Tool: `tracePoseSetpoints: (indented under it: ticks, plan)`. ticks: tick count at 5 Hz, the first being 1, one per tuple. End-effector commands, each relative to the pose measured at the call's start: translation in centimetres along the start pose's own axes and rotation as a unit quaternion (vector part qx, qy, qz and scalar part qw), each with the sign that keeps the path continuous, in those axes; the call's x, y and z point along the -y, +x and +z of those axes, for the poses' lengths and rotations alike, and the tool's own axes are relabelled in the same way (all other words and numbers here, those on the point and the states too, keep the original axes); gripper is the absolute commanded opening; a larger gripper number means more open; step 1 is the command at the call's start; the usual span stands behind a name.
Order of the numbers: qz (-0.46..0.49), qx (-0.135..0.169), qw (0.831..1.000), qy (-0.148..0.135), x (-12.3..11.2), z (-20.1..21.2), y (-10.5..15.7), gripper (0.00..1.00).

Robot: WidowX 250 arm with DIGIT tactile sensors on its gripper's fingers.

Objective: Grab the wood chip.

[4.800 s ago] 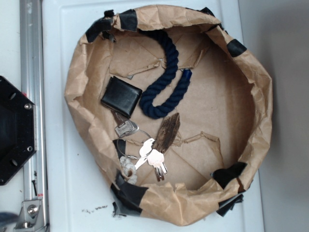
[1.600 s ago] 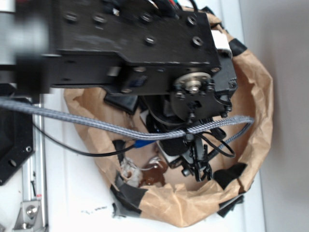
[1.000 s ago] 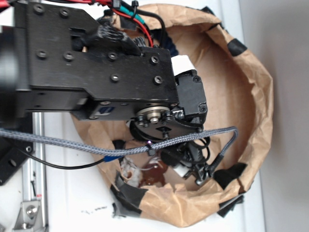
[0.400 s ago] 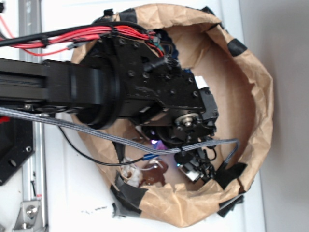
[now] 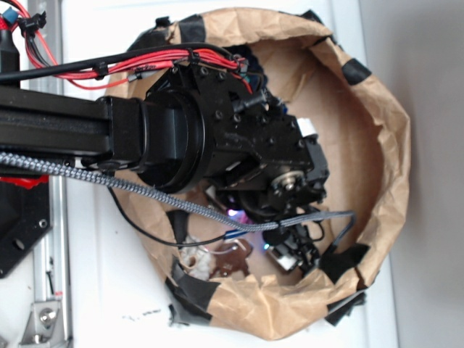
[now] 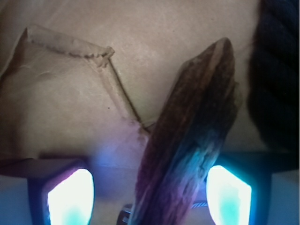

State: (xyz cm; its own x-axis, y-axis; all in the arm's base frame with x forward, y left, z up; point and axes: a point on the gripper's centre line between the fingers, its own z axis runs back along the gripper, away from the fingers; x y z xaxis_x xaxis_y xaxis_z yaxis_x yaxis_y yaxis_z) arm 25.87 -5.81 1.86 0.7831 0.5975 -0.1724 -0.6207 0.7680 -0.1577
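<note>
In the wrist view the wood chip (image 6: 192,136), a dark brown rough-grained sliver, lies tilted on the brown paper between my two glowing fingertips (image 6: 70,197). My gripper (image 6: 149,197) is open, with a gap on the left of the chip; the right pad is close to its edge. In the exterior view my arm hides the chip; the gripper (image 5: 290,252) is low inside the paper bowl (image 5: 377,138), near its front rim.
A dark blue rope (image 6: 276,75) lies just right of the chip. A bit of silver key (image 6: 125,216) shows under the chip's near end. Keys (image 5: 228,259) lie by the bowl's front-left wall. The bowl's wall rises close around.
The arm swung in over the bowl and came down over the chip. Over the last half second it settled slightly lower and right.
</note>
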Motion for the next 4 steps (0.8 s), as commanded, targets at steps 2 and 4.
tracePoseSetpoints:
  ticks: [2,4]
  plan:
    - [-0.029,-0.018,0.999,0.005,1.2,0.8,0.2,0.00]
    - [-0.113,0.013,0.993,0.019,2.0,5.4,0.0,0.00]
